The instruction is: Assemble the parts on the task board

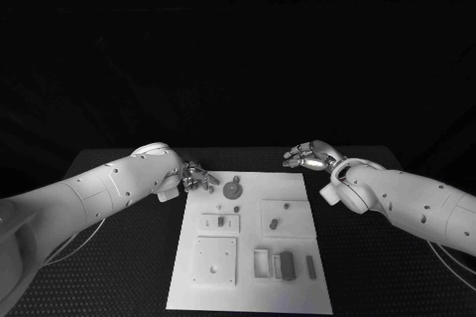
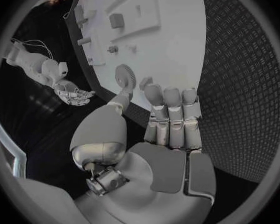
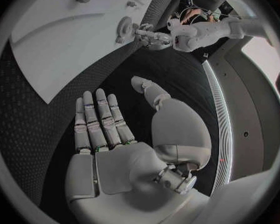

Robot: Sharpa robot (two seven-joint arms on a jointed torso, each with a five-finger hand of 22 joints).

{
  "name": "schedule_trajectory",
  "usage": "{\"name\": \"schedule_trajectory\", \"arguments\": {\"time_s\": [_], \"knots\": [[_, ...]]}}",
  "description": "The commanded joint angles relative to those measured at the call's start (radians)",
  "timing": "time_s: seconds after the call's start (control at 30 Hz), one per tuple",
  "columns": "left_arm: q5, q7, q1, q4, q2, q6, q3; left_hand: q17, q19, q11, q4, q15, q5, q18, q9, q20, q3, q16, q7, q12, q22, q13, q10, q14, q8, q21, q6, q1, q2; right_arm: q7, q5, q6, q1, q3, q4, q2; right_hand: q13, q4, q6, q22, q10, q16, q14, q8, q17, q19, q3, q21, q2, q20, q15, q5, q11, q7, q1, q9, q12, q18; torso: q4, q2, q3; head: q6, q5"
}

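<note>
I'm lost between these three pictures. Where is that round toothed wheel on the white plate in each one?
Head view: the gear lies near the far end of the task board, just beside the left hand.
Left wrist view: the gear sits at the board's edge, just beyond the thumb tip.
Right wrist view: the gear lies beside the left hand.
Shared landmark: the left hand, next to the gear.

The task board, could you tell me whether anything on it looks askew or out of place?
Nothing stands out: the task board lies flat on the table, its grey parts within its edges, including the round gear-like part near the left hand.
</note>
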Motion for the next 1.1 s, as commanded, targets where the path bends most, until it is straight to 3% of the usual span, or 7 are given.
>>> {"name": "schedule_trajectory", "arguments": {"time_s": [0.03, 0.47, 0.87, 1.1], "knots": [[-0.009, -0.002, 0.000, 0.003, -0.001, 0.016, 0.001, 0.002, 0.004, -0.005, -0.009, 0.001, 0.007, -0.015, 0.001, -0.104, -0.002, 0.002, 0.002, 0.003, 0.002, 0.002, 0.001, 0.006, 0.002, 0.007, 0.009, 0.002, 0.006, 0.007, 0.000, 0.003, 0.000, 0.000, 0.002, 0.001, 0.000, 0.005, -0.005, 0.002, 0.001, 0.003, -0.005, 0.004, -0.002, -0.009, 0.002, -0.006, 0.000, 0.001, 0.001, 0.006, 0.008, 0.001, -0.006, -0.001, -0.004, -0.020, 0.0001, 0.000, -0.0006, 0.000, -0.001], [-0.008, -0.001, 0.000, 0.017, 0.000, 0.031, 0.000, 0.011, 0.012, -0.008, -0.055, -0.003, 0.010, -0.016, 0.006, -0.108, -0.008, 0.014, -0.002, 0.012, 0.015, 0.012, 0.010, 0.012, -0.004, 0.012, 0.027, 0.029, 0.017, 0.006, 0.000, 0.003, 0.000, 0.000, 0.001, 0.003, 0.000, 0.005, -0.006, 0.003, 0.001, 0.004, -0.005, 0.004, -0.002, -0.009, 0.002, -0.006, 0.000, 0.000, 0.001, 0.007, 0.008, 0.001, -0.005, -0.002, -0.004, -0.020, 0.0010, 0.000, -0.0010, -0.002, 0.000], [-0.007, -0.007, 0.000, 0.017, -0.002, 0.025, 0.000, 0.012, 0.013, -0.008, -0.071, -0.003, 0.011, -0.017, 0.007, -0.109, -0.007, 0.014, -0.002, 0.011, 0.017, 0.013, 0.010, 0.011, -0.007, 0.011, 0.030, 0.035, 0.022, 0.006, 0.000, 0.004, 0.000, 0.000, -0.002, 0.005, 0.000, 0.005, -0.006, 0.004, 0.001, 0.004, -0.005, 0.005, -0.002, -0.009, 0.002, -0.007, 0.000, 0.000, 0.001, 0.007, 0.009, 0.001, -0.005, -0.002, -0.005, -0.020, 0.0004, 0.001, -0.0006, -0.002, 0.001], [-0.001, -0.008, 0.000, 0.016, -0.002, 0.020, 0.000, 0.013, 0.018, -0.010, -0.105, -0.004, 0.016, -0.019, 0.013, -0.109, 0.004, 0.016, -0.004, 0.011, 0.022, 0.015, 0.013, 0.013, -0.007, 0.010, 0.040, 0.052, 0.049, 0.006, 0.000, 0.004, 0.000, 0.000, -0.003, 0.007, 0.000, 0.005, -0.006, 0.004, 0.001, 0.004, -0.006, 0.005, -0.003, -0.010, 0.002, -0.007, 0.001, 0.000, 0.001, 0.007, 0.009, 0.001, -0.005, -0.002, -0.005, -0.020, -0.0004, 0.001, -0.0003, -0.001, 0.002]]}}
